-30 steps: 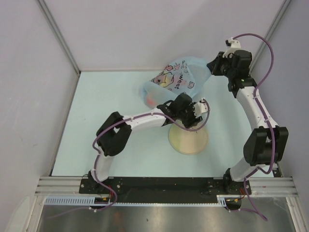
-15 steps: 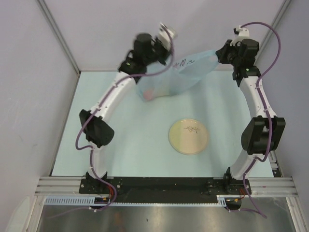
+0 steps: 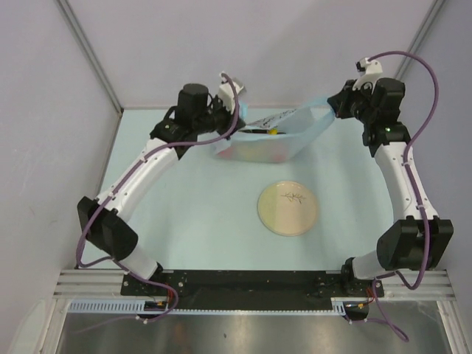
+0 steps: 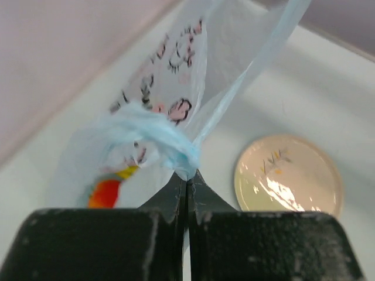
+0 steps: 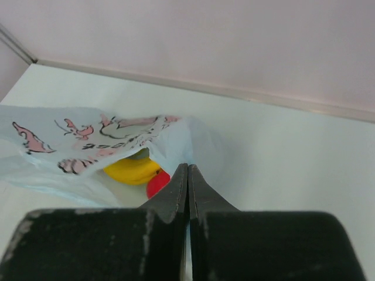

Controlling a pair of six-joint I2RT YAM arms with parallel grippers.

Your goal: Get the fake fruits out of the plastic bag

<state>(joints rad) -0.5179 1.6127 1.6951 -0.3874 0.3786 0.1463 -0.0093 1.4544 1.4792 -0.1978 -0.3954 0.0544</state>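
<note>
The light blue plastic bag [image 3: 269, 136] hangs stretched between my two grippers above the far part of the table. My left gripper [image 3: 237, 124] is shut on its left handle [image 4: 157, 136]. My right gripper [image 3: 332, 112] is shut on the bag's right edge [image 5: 196, 146]. The fake fruits are inside the bag: in the right wrist view a yellow banana [image 5: 132, 171] and a red round one [image 5: 157, 184] show at the bag's opening. In the left wrist view an orange-red fruit [image 4: 105, 193] shows through the plastic. Other fruits are hidden.
A round tan plate [image 3: 287, 208] lies on the pale table [image 3: 184, 214] right of centre; it also shows in the left wrist view [image 4: 287, 175]. Grey walls [image 3: 221, 44] close the back and sides.
My left arm swung from over the plate to the bag's far left and took hold of its handle. The bag is now lifted and stretched out between both grippers.
</note>
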